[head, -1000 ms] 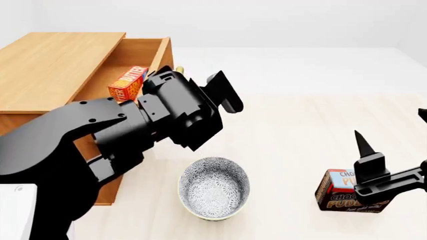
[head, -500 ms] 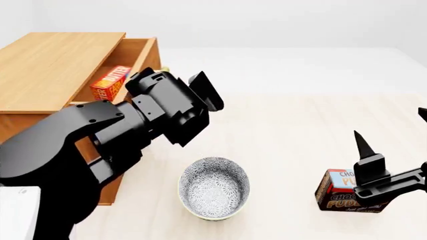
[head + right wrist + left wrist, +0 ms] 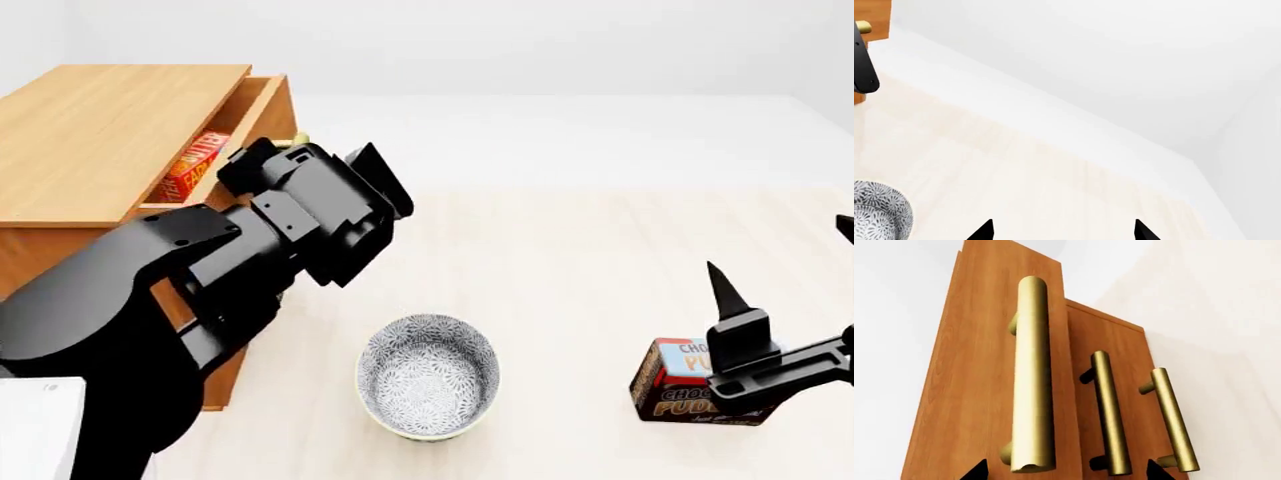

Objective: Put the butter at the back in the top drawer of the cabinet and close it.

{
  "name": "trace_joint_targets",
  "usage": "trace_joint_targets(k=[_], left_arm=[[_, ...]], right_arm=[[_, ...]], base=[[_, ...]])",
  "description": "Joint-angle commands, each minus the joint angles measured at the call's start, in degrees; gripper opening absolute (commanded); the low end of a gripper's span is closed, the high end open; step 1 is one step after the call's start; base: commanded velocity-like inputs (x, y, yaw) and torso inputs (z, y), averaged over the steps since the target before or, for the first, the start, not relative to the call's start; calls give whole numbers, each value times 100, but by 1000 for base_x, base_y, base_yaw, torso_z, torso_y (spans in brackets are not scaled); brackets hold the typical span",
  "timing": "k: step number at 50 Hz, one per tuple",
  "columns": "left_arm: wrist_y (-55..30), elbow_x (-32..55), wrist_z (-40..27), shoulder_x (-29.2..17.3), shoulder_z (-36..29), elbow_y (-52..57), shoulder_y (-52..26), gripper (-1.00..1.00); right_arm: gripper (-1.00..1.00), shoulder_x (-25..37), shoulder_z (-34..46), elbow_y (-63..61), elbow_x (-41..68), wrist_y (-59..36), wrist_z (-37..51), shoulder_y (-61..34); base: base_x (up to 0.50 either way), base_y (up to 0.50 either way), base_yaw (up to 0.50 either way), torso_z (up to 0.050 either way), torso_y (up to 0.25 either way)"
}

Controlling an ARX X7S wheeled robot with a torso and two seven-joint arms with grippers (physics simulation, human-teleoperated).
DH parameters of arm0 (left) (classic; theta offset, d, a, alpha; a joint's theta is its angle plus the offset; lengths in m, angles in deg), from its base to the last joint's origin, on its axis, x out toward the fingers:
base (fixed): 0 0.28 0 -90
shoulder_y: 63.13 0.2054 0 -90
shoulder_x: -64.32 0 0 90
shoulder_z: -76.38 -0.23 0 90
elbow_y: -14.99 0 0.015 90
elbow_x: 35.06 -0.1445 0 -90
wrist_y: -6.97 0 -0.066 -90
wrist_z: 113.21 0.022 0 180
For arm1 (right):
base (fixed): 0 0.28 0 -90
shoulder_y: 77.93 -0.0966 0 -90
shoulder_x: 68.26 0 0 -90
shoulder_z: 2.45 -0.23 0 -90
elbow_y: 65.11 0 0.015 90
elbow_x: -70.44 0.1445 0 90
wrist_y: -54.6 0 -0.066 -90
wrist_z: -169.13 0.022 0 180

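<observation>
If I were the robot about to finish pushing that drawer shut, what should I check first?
1. Butter lies inside the top drawer: ok.
2. Drawer fully shut: not ok, it sticks out of the cabinet.
3. Left gripper open, fingertips either side of the top handle: ok.
4. Gripper touching the drawer front: cannot tell.
5. Bowl clear of the drawer's path: ok.
6. Right gripper away, open, above the pudding box: ok.

Butter carton [image 3: 191,166] in drawer: lettering partly hidden, probably "TTER". Brown box [image 3: 678,385]: "CHOC", "PUDD" readable.
</observation>
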Motion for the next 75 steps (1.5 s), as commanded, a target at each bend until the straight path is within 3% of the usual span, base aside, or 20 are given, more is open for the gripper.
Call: trace_joint_targets(k=[1,33,58,75], left_arm=[[-4,-113,193,0,35,-320,66,100],[105,-1095,699,0,241,-1185,144,100],[233,-2120,1170,0,777,-2152,294,100],[294,-1893,1151,0,543,-1747,273,100]], right_arm=[[100,-6,-35,-7,10,-20,4,24],[100,-106,-190,-23,147,-158,122,22],[100,-224,-275,-41,229,-236,235,41],[100,-235,-313,-53,238,-233,263,79]], base=[[0,0,0,0,0],[0,0,0,0,0],[4,4,4,0,0],[7,7,7,0,0]])
